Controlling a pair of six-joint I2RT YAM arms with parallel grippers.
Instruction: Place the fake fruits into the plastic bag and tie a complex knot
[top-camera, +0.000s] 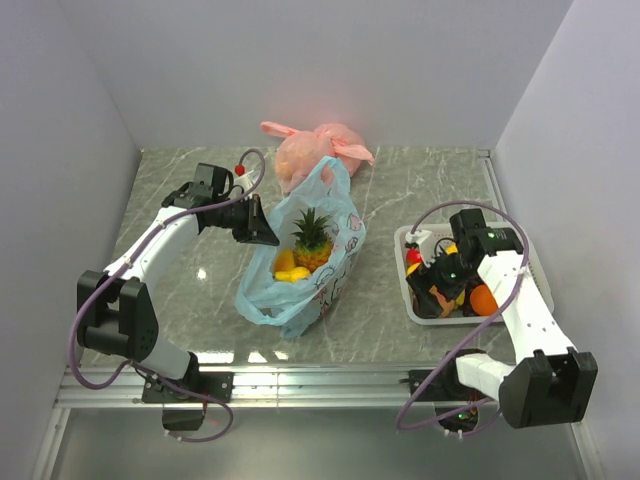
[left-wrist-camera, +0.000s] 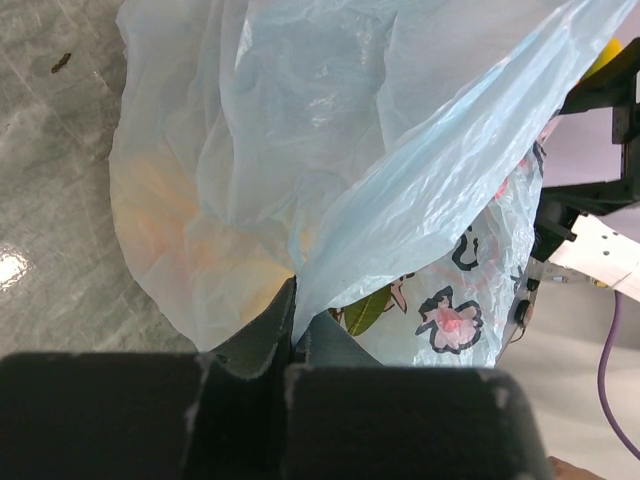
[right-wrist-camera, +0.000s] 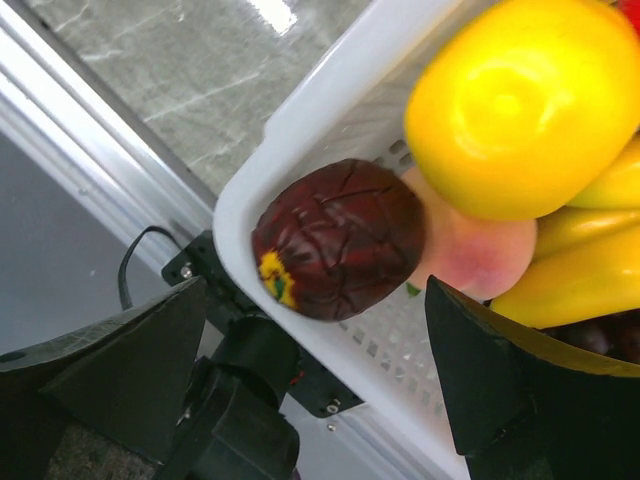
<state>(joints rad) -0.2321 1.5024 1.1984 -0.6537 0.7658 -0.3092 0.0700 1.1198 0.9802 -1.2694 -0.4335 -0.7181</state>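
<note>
the blue plastic bag (top-camera: 340, 245) sits open in the middle of the frame on the grey surface (top-camera: 400, 195), a pineapple (top-camera: 312, 238) and yellow fruits (top-camera: 290, 268) inside. the left pincer (top-camera: 265, 230) is pinching its rim. the right pincer (right-wrist-camera: 315, 300) is spread open near a dark purple fruit (right-wrist-camera: 338, 238) in the white basket (right-wrist-camera: 300, 120).

The left arm (top-camera: 160, 240) is stretching forward with its elbow bent, the left gripper (left-wrist-camera: 295, 305) pinching a fold of the plastic bag (left-wrist-camera: 420, 200) between closed fingers (left-wrist-camera: 262, 340). The right arm (top-camera: 525, 305) is angling its wrist downward, the right gripper (right-wrist-camera: 315, 290) hanging with fingers spread wide.
</note>
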